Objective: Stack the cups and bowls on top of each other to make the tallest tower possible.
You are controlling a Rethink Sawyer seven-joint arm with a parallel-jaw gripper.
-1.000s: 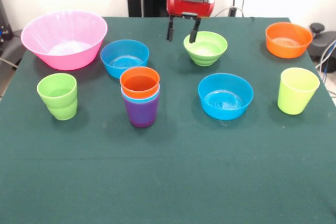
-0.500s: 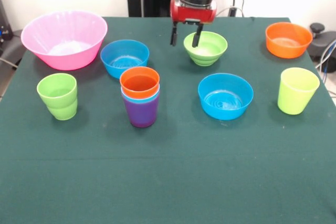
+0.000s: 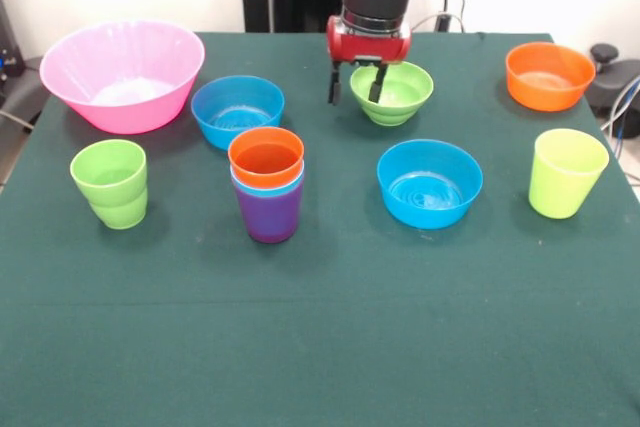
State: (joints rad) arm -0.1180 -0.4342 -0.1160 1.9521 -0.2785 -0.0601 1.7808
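The end effector [image 3: 354, 86] is open, its fingers straddling the near-left rim of the green bowl [image 3: 393, 91] at the worktop's far side. One finger hangs inside the bowl, the other outside. The tower [image 3: 267, 185] stands well apart, nearer the camera and to the left.

A dark green tablecloth [image 3: 320, 347] covers the table.

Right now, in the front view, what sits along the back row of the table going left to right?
Pink bowl → blue bowl → ridged green bowl, with the open pincer straddling its left rim → orange bowl.
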